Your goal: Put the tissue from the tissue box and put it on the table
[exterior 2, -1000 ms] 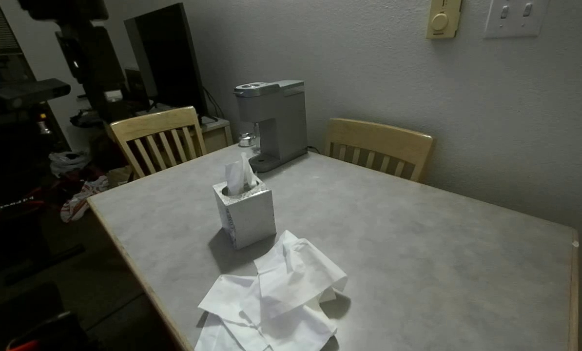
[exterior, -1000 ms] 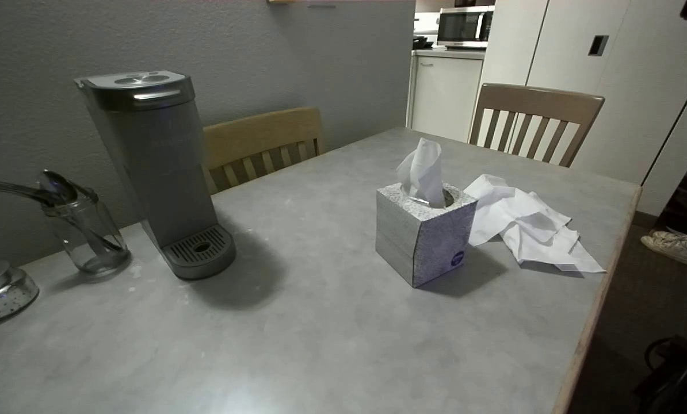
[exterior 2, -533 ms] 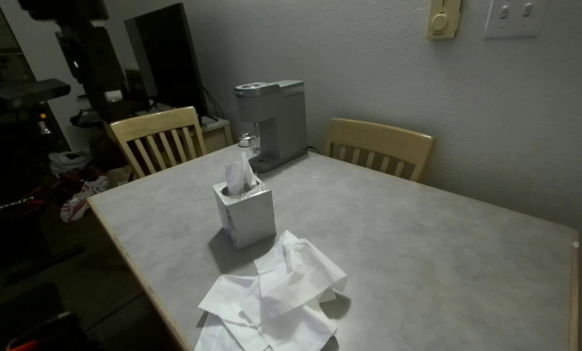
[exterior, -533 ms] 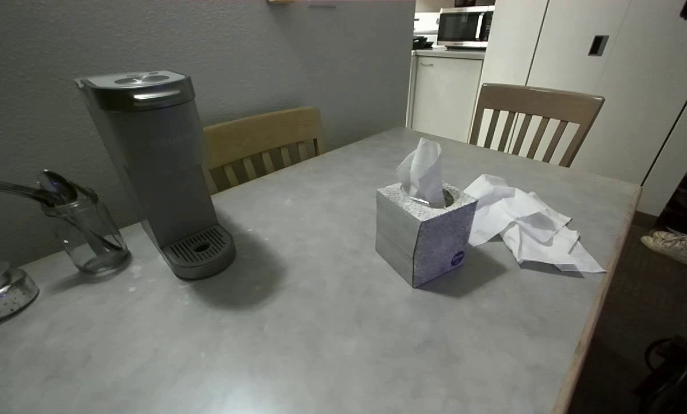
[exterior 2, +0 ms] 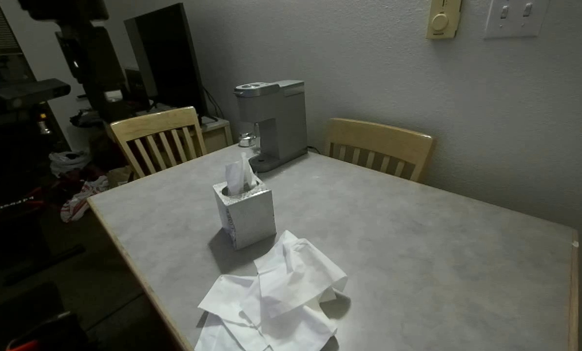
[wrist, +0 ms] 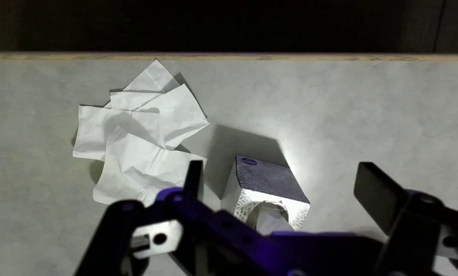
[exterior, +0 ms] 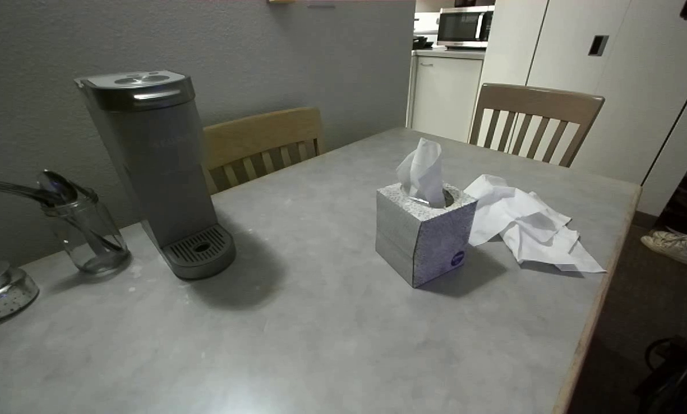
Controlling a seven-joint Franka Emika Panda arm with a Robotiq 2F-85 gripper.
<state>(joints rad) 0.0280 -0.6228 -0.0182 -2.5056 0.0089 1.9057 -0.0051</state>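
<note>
While the jaws stand wide, the tissue box [exterior: 423, 238] holds tissue [exterior: 425, 169], the jar [exterior: 79, 240] cutlery [exterior: 60, 188].

1. The table [exterior: 332, 333] has a smooth grey top with a wood-coloured edge [wrist: 290, 56].
2. The tissue box [exterior: 427, 241] stands upright on it.
3. Crumpled white tissues [exterior 2: 281, 297] lie just beside the box, one corner at the edge.
4. A grey coffee maker [exterior: 159, 161], glass jar [exterior: 83, 244] and shiny-topped container [exterior: 3, 299] stand well apart from these.
</note>
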